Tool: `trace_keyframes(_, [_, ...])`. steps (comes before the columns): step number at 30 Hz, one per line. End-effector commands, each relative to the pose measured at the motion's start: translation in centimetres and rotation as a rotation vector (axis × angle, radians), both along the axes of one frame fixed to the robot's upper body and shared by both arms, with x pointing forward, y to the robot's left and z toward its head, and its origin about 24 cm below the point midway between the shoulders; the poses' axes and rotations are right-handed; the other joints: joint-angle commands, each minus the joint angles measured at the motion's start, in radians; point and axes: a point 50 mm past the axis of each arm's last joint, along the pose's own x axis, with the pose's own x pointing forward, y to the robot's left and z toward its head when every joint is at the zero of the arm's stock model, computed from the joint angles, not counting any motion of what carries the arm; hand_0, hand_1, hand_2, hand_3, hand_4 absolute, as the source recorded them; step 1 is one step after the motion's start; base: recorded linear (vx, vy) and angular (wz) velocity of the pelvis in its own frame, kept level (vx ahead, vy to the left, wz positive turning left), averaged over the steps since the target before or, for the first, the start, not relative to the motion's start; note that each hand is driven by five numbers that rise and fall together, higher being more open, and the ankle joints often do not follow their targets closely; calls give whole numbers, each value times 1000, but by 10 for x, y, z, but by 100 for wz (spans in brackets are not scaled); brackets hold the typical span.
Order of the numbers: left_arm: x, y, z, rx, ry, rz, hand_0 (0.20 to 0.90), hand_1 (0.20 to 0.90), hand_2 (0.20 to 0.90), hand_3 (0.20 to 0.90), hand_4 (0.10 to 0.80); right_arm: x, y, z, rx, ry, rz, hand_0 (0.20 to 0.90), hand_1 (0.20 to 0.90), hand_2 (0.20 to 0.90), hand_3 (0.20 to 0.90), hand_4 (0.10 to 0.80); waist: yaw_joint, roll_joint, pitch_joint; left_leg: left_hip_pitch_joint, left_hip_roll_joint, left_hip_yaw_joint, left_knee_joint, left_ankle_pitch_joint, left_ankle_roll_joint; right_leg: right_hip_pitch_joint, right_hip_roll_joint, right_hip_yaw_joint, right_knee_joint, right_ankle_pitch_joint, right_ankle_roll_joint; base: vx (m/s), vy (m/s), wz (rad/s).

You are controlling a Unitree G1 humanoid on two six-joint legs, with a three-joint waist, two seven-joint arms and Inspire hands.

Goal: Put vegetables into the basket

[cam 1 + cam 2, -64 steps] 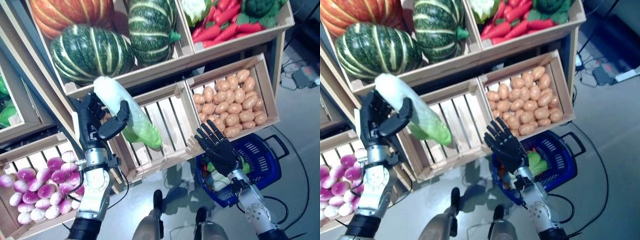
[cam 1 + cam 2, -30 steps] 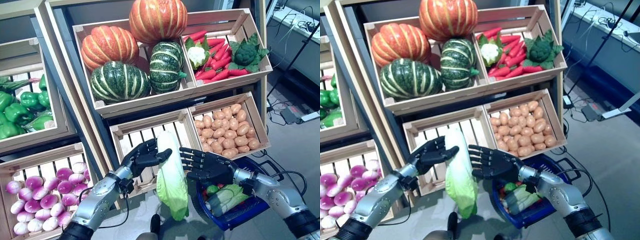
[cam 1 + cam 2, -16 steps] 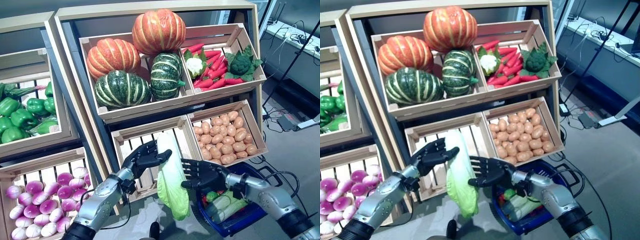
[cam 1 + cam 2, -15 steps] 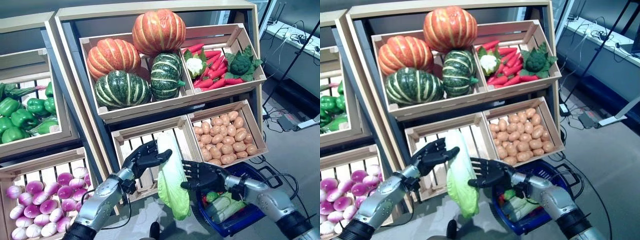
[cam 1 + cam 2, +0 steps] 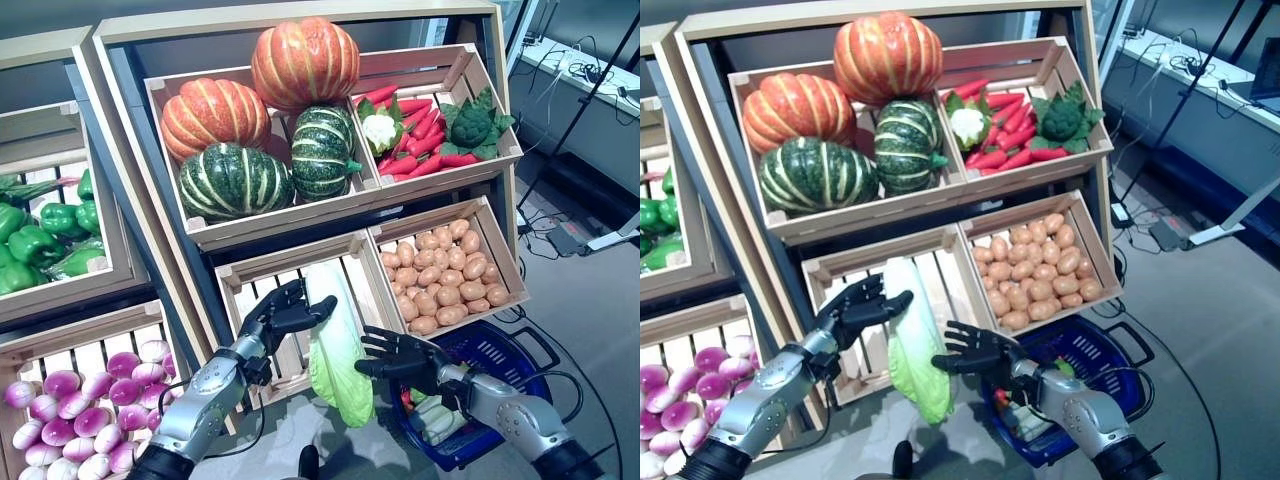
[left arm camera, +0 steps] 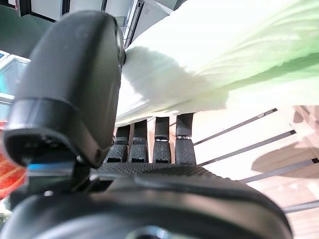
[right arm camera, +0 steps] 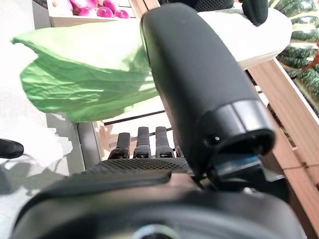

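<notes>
My left hand [image 5: 283, 314] is shut on the white stem end of a long pale green cabbage [image 5: 334, 350] and holds it in front of the stand, leafy end hanging down. In the left wrist view the thumb [image 6: 75, 94] and fingers [image 6: 155, 145] clamp the cabbage [image 6: 224, 55]. My right hand [image 5: 408, 360] is open with fingers spread, right beside the cabbage's lower half, over the left end of the blue basket [image 5: 497, 358]. The basket stands on the floor and holds pale green and white vegetables [image 5: 433, 418]. The right wrist view shows the leaf [image 7: 84, 79] past straight fingers [image 7: 142, 143].
A wooden stand with slatted crates fills the back. An empty crate [image 5: 262, 290] is right behind the cabbage, and another crate [image 5: 500, 255] overhangs the basket's far side. Grey floor [image 5: 590, 310] lies to the right, with cables and a desk leg beyond.
My left hand has brought the cabbage slightly down and across in front of the empty crate. My right hand moved slightly down and across to beside it. The camera has also shifted.
</notes>
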Motion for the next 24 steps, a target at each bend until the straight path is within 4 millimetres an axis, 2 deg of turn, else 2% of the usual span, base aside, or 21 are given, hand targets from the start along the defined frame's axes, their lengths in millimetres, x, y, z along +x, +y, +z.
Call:
trace_keyframes(1, [25, -16, 69, -151, -336, -66, 300, 300, 300, 300, 400, 11, -5, 11, 31, -25, -24, 900, 900, 900, 900, 800, 18, -45, -58, 85, 23, 21, 2, -147, -43, -59, -82, 20, 0, 105, 23, 0, 0, 0])
trace_keyframes(5, [26, -18, 68, -152, -330, -78, 300, 300, 300, 300, 400, 3, 5, 7, 113, 46, 106, 900, 900, 900, 900, 800, 24, -49, -63, 83, 23, 18, 2, -146, -45, -60, -83, 15, 0, 104, 23, 0, 0, 0])
trace_keyframes(7, [25, -19, 66, -150, -321, -88, 300, 300, 300, 300, 400, -2, 16, 9, 221, 79, 198, 900, 900, 900, 900, 800, 29, -51, -67, 81, 26, 17, 2, -143, -49, -60, -84, 12, 0, 104, 23, 0, 0, 0])
trace_keyframes(12, [24, -19, 62, -167, -301, -109, 300, 300, 300, 300, 400, -11, 33, 13, 369, 116, 349, 900, 900, 900, 900, 800, 39, -53, -76, 73, 27, 13, 2, -140, -55, -63, -83, 5, 0, 102, 24, 0, 0, 0])
trace_keyframes(19, [20, -22, 61, -191, -297, -155, 300, 300, 300, 300, 400, -25, 46, 13, 483, 170, 506, 900, 900, 900, 900, 800, 49, -50, -80, 71, 25, 9, 2, -141, -54, -65, -85, 3, 0, 102, 22, 0, 0, 0])
trace_keyframes(24, [20, -22, 59, -209, -286, -160, 300, 300, 300, 300, 400, -23, 52, 15, 559, 163, 521, 900, 900, 900, 900, 800, 55, -49, -85, 75, 23, 4, 2, -144, -54, -61, -85, 6, 0, 99, 21, 0, 0, 0])
